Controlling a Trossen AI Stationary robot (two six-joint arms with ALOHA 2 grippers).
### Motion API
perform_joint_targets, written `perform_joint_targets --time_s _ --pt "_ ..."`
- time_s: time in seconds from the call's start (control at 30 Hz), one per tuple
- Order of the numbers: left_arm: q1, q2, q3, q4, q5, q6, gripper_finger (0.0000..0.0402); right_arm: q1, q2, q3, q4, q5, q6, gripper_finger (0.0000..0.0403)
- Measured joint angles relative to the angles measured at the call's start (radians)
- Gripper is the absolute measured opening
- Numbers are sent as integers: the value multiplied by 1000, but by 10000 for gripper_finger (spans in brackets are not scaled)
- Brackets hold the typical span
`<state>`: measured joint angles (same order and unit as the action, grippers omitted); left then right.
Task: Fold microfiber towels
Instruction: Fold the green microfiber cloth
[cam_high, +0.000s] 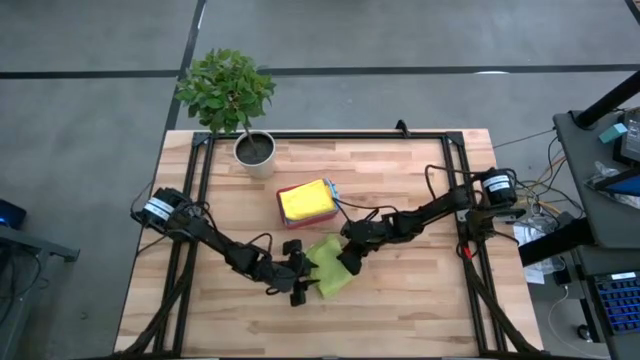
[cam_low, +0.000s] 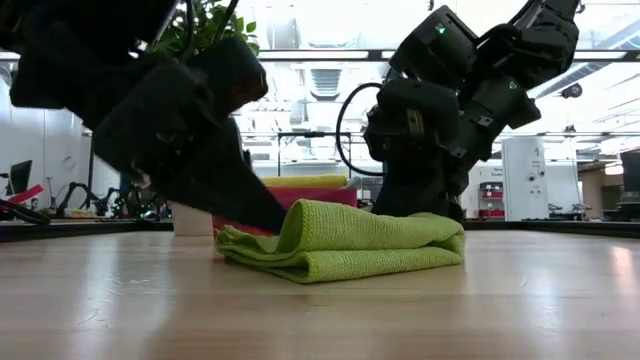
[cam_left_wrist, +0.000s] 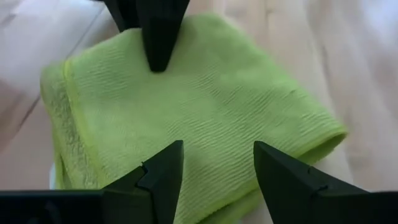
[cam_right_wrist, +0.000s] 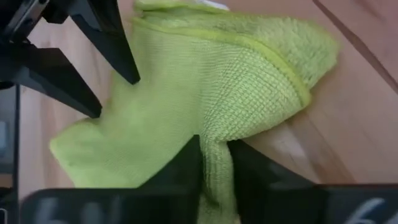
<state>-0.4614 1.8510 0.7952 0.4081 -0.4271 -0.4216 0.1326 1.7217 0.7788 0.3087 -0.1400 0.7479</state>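
A lime green towel (cam_high: 332, 272) lies folded in several layers on the wooden table, just near of the pink tray (cam_high: 327, 188). It also shows in the low view (cam_low: 340, 245). My left gripper (cam_high: 300, 275) is open at the towel's left side, its two fingers spread over the cloth (cam_left_wrist: 217, 168). My right gripper (cam_high: 350, 262) is at the towel's far right side, shut on the cloth (cam_right_wrist: 214, 155). A yellow towel (cam_high: 303, 200) lies folded in the pink tray. A blue layer shows beneath the yellow towel. My left gripper's fingertips (cam_left_wrist: 165, 171) stand low over the top layer of the lime green towel; I cannot tell whether they touch it. My right gripper pinches a raised ridge of the towel (cam_right_wrist: 214, 134) between its two fingers, at the towel's far right side. The fingers slant down from the table's right. The rest of the towel lies on the table.
A potted plant (cam_high: 253, 148) stands at the table's far left. The pink tray with the yellow towel stands just beyond the lime green towel. A black frame (cam_high: 330, 135) runs along the table's far and side edges. Bare wood lies near of the towel.
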Motion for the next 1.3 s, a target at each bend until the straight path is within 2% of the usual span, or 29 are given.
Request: perform_joint_targets --time_s 0.1,0.17,0.33,0.43,0.53,0.7,0.87,1.1,1.3 --pt "0 -20 4 1 2 8 179 0 -16 0 -11 0 10 28" --pt "-4 -42 5 -8 16 9 179 0 -33 0 -40 0 18 15" --pt "-12 -116 3 -148 36 46 179 0 -97 0 -165 8 7 14" --pt "-12 -131 -2 -159 32 61 179 0 -131 2 -253 11 17 14" --pt "-14 -111 -2 -99 28 39 179 8 -153 33 -379 37 25 14" --pt "-20 -6 1 98 -3 66 179 42 -160 147 -661 155 -1 13" --pt "-16 65 23 134 -35 63 179 74 -143 271 -886 268 -1 13" --pt "9 137 34 277 -77 88 179 104 -62 391 -966 317 0 13" --pt "21 138 32 256 -98 99 179 133 52 533 -1058 320 -15 13"
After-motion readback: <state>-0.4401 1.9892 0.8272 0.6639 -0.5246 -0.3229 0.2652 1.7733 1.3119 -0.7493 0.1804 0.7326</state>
